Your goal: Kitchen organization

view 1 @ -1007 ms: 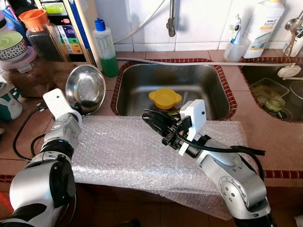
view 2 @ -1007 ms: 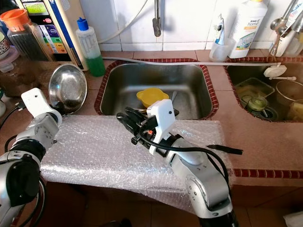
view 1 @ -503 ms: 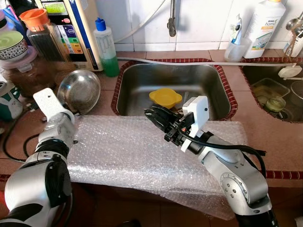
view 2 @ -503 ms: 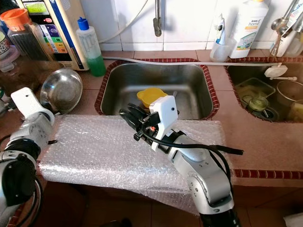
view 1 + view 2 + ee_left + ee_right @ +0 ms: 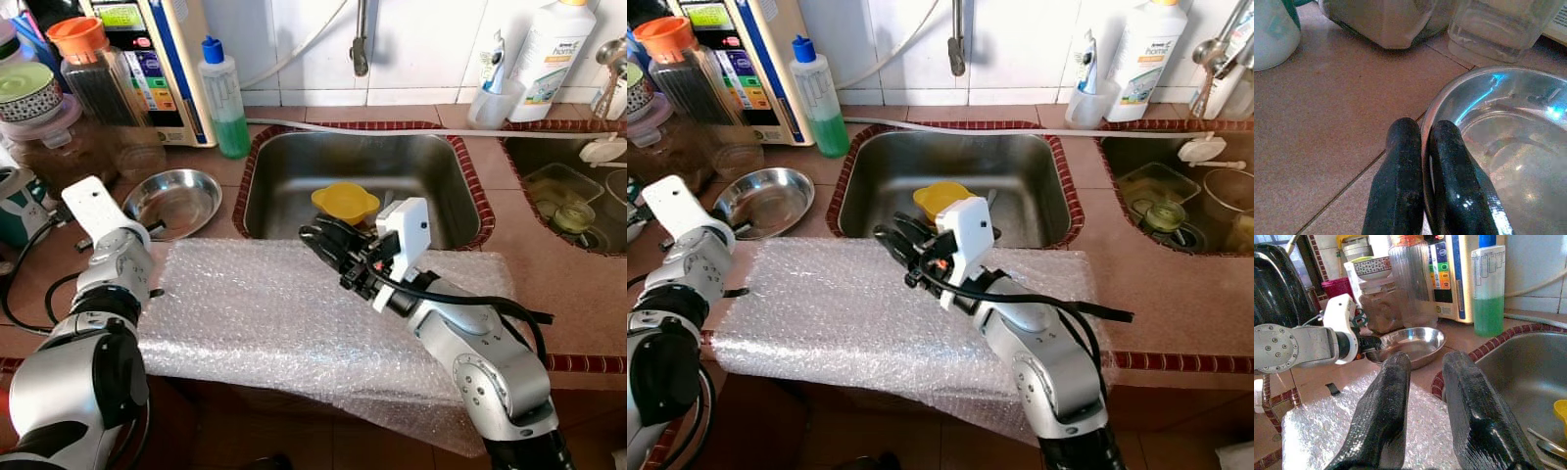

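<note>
While its two black fingers [image 5: 1400,176] pinch the thin rim of the shallow round stainless-steel bowl [image 5: 172,201], the left hand [image 5: 1422,147] sits low over the reddish-brown tiled counter [image 5: 549,264], one finger outside the rim and one inside. That bowl lies flat and right way up on the counter, just left of the steel sink basin [image 5: 294,176] and just beyond the far left corner of the clear bubble-wrap sheet [image 5: 255,313] spread along the counter's front edge. Behind the bowl stand a large clear jar of brown contents with a pink lid [image 5: 49,152] and a tall ribbed clear jar with an orange cap [image 5: 83,73]; a clear bottle of green liquid with a blue cap [image 5: 224,98] stands near the sink's back left corner. The right hand [image 5: 1425,377] hovers over the far edge of the bubble wrap at the front lip of the sink, its fingers parted with a narrow gap and gripping nothing, pointing toward the bowl. Inside the basin, just beyond that hand, lies a small yellow plastic bowl with side handles [image 5: 345,201]. A white bottle with a green label [image 5: 551,44] stands against the white wall tiles to the right, and a second sink [image 5: 563,191] holds dishes.
</note>
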Controlling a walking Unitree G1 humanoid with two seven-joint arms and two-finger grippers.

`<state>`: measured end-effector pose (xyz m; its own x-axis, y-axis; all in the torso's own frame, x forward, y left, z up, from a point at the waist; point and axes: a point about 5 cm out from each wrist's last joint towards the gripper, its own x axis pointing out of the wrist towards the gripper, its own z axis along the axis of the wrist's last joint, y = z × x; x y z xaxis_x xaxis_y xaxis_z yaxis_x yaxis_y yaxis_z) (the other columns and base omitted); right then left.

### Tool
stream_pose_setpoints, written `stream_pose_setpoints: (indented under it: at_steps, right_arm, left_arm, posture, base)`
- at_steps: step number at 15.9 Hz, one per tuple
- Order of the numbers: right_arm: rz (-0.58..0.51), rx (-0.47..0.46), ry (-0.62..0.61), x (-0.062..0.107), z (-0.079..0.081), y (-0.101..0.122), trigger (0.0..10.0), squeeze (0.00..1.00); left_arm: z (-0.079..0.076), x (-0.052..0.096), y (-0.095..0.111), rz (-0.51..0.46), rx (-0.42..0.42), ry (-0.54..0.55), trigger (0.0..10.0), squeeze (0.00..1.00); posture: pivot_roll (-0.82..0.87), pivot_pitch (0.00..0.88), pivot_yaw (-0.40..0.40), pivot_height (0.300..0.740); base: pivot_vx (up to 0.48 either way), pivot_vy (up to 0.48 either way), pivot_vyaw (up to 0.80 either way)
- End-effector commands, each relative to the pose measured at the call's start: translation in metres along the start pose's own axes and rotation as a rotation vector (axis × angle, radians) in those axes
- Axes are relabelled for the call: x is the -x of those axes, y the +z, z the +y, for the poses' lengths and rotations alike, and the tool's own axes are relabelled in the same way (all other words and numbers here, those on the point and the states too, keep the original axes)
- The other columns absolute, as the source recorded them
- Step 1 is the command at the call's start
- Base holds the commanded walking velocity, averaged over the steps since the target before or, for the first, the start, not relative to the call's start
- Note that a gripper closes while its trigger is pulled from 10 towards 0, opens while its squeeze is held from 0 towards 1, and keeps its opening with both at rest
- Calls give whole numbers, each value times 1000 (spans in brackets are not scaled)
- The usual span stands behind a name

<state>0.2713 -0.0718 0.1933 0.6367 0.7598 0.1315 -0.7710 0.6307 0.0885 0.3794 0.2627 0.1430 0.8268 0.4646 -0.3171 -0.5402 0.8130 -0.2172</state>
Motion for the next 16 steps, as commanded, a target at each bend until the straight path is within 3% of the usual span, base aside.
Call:
stream_pose_setpoints:
  at_steps: [1, 5, 8, 11, 12, 16]
  right_arm:
    - [-11, 11, 10, -2, 0, 3, 10000, 0]
    - [-13, 16, -2, -2, -3, 3, 10000, 0]
    - [-32, 38, -106, -3, -18, 6, 10000, 0]
    - [-54, 35, -199, -4, -33, 9, 10000, 0]
    - [-82, 3, -270, -6, -45, 11, 10000, 0]
    - [-143, -146, -338, -25, -62, 12, 10000, 0]
  left_arm:
    - [5, -1, -3, 19, 6, 14, 0, 0]
    - [5, -1, 3, -30, 54, -1, 0, 0]
    - [-1, 4, 27, -265, 80, -79, 0, 0]
    - [-7, 8, 26, -306, 113, -129, 0, 0]
    - [-17, 12, 24, -334, 141, -199, 0, 0]
    - [-32, 18, 18, -351, 156, -292, 0, 0]
  posture:
    - [-26, 94, 88, 740]
    - [-24, 96, 86, 740]
    - [-24, 99, 85, 740]
    - [-22, 102, 82, 740]
    - [-20, 106, 78, 740]
    - [-2, 123, 65, 740]
  base:
    - [0, 0, 0]
    - [0, 0, 0]
    - [0, 0, 0]
    - [0, 0, 0]
    - [0, 0, 0]
    - [0, 0, 0]
